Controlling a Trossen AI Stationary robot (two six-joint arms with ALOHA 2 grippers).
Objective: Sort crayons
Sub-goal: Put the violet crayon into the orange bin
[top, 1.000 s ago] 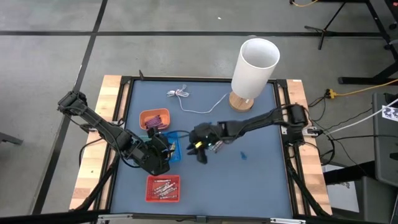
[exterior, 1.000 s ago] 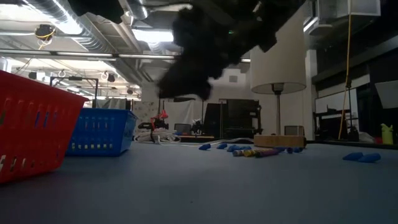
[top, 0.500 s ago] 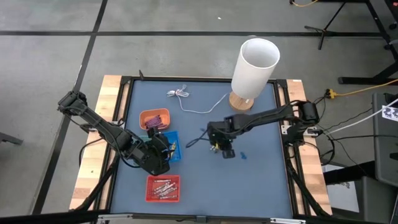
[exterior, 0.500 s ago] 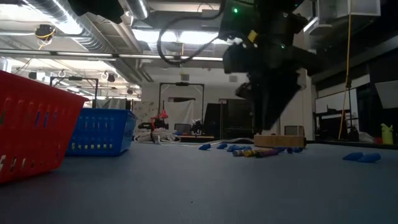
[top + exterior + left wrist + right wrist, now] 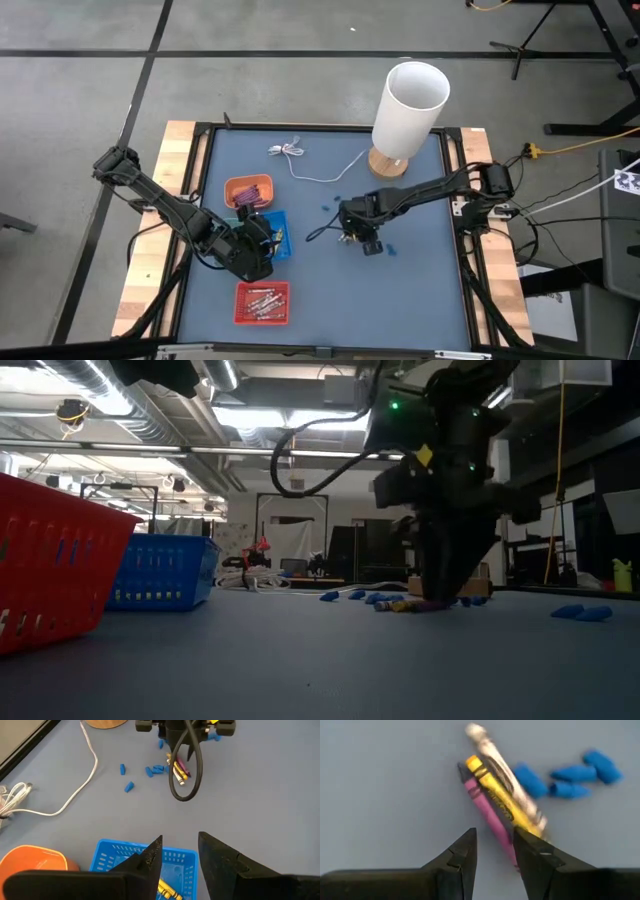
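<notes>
With three baskets [image 5: 262,301] already holding crayons, the right gripper [image 5: 492,851], fingers slightly parted and empty, is reaching for three loose crayons [image 5: 496,805]; the left gripper [image 5: 177,852] is hovering part-open over the blue basket [image 5: 145,857].

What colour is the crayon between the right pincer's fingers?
Pink crayon; right wrist view shows it best.

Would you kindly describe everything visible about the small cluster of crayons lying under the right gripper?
The crayons are three short paper-wrapped sticks: a pink one, a yellow one and a whitish one. They lie flat on the blue-grey table, side by side, touching and roughly parallel, next to small blue bits. The right gripper hangs just above them, fingers slightly parted around the pink one's end, not gripping it.
</notes>
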